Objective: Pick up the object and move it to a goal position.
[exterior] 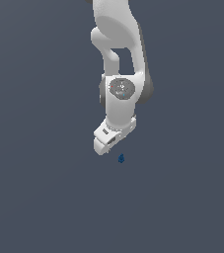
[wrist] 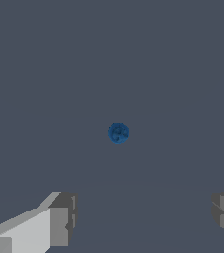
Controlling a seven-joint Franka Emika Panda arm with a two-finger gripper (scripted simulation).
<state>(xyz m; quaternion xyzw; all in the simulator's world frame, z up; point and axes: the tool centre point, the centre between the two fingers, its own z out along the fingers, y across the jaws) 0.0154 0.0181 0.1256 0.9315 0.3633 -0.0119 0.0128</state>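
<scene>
Plainly, jaws spread wide, holding nothing, dark blue object (wrist: 118, 133) apart from them

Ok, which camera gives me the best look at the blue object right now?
The wrist view: the blue object appears larger and unobstructed. The exterior view shows it only as a tiny speck just below the gripper.

The arm (exterior: 119, 44) is glossy white, built of rounded, swollen links with dark grey bands at the joints. A grey circular cap (exterior: 122, 88) sits on the wrist housing, carrying tiny red and teal marks (too small to read). At about 7 o'clock from that cap is the blocky white gripper (exterior: 105, 141), with small dark slots on its face. The wrist view shows grey, square-edged fingertips (wrist: 64, 217), one backed by a white finger body.
</scene>
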